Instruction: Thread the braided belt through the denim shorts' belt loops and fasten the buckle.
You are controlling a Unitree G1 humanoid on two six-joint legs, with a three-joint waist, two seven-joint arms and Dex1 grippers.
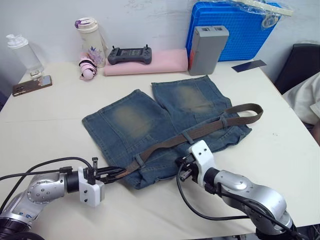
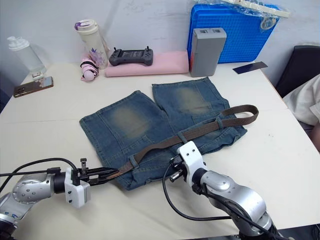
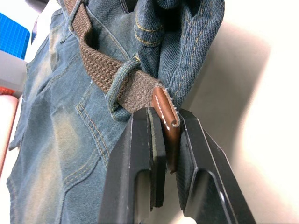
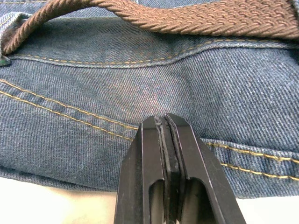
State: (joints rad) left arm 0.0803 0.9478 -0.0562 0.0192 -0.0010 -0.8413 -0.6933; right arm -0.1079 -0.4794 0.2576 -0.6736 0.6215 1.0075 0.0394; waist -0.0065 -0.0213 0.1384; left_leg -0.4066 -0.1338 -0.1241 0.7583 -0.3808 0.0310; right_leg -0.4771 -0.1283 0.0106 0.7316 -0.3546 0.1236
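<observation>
One braided belt [image 1: 200,131] runs along the waistband of the denim shorts [image 1: 150,125], which lie flat mid-counter [image 1: 60,107], waistband toward the robot. We see the belt passing under at least three belt loops [image 1: 186,136], its far end curling back in a bend at the shorts' right edge. We can't make out the buckle. Left pincer [image 1: 112,172] is clamped on the belt's tan leather tip [image 3: 167,116] just past the leftmost loop, at the shorts' near left corner. Right pincer [image 4: 167,126] has its fingers pressed together with nothing between them, tips against the denim just below the belt, near the waistband's middle. Along the counter's far edge we note a blue crate [image 1: 235,27], grey box [image 1: 207,49], pink pad [image 1: 150,62] with a black controller [image 1: 130,55], a bottle [image 1: 91,42] and a phone [image 1: 31,85].
</observation>
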